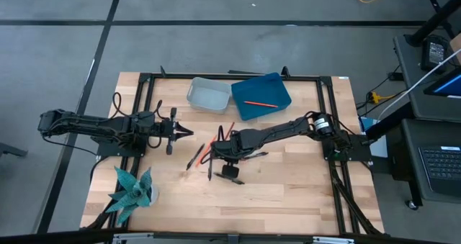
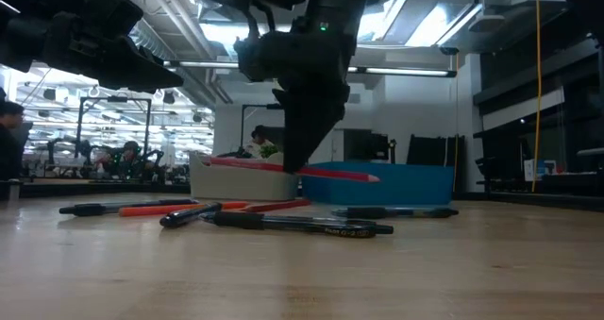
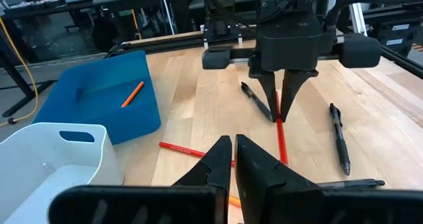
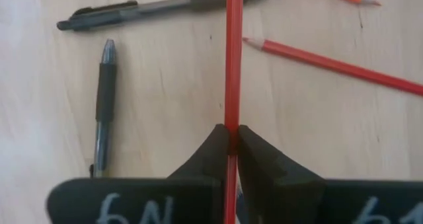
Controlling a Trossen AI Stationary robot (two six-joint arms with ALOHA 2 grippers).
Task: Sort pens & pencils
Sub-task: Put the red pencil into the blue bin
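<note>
My right gripper (image 1: 220,149) is shut on a red pencil (image 2: 349,175) over the middle of the table. My left gripper (image 1: 184,132) is shut and empty, to the left of the pile. Several black pens (image 2: 283,223) and red and orange pencils (image 2: 170,208) lie flat on the table around the right gripper. Two pens (image 4: 102,105) and a red pencil (image 4: 330,65) show below it in the right wrist view. One orange pencil (image 1: 259,101) lies inside the blue bin (image 1: 277,89). My right gripper pinches the red pencil near its middle (image 4: 232,121) between its two fingertips. The fingers (image 2: 304,141) come from above, pointing down, and lie across the pencil. The pencil is almost level and lifted clear of the table and of the pens below.
A white bin (image 1: 209,94) stands at the far edge beside the blue bin. A teal toy plant (image 1: 133,190) stands at the near left corner. The table's near half is bare wood (image 1: 288,190). People show in the room behind the table (image 2: 11,122).
</note>
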